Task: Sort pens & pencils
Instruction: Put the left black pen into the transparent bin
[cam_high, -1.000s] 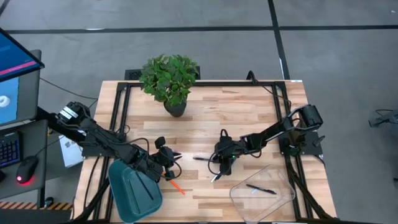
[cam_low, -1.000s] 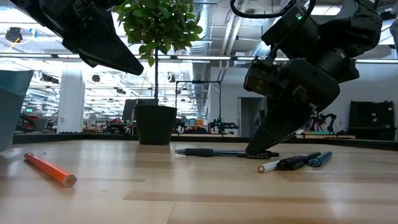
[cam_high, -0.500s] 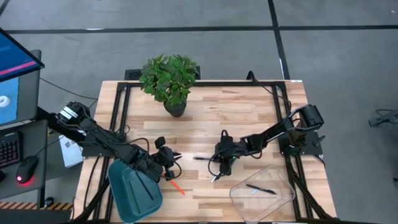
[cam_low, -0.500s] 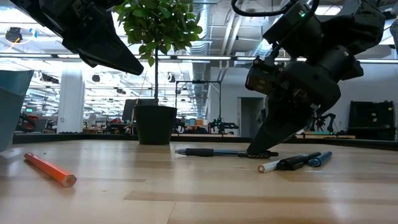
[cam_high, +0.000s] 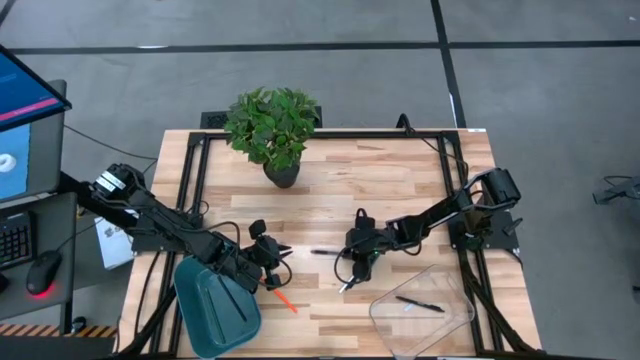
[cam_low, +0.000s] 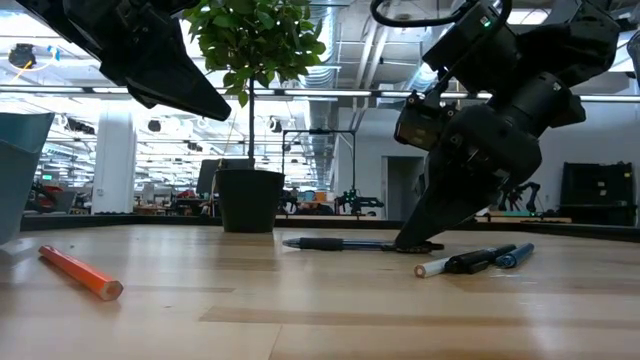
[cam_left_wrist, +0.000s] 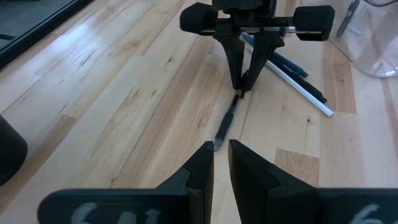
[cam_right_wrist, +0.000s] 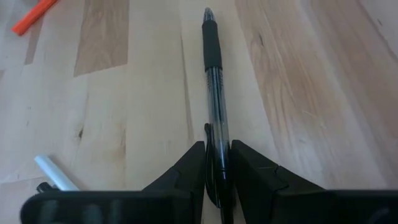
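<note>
Three pens (cam_low: 475, 261) beside right claw (cam_low: 415, 243)

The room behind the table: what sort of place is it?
Probably a large open robotics lab or workshop. The low view shows exposed ceiling ducts and rows of distant workbenches; the high view shows a computer monitor beside the wooden table.

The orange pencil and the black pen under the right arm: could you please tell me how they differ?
The orange pencil is bright orange and opaque; the black pen has a clear barrel and a dark grip. The pencil lies free near the left pincer, untouched; the pen sits between the fingers of the right pincer. Both are slim sticks lying flat on the table.
</note>
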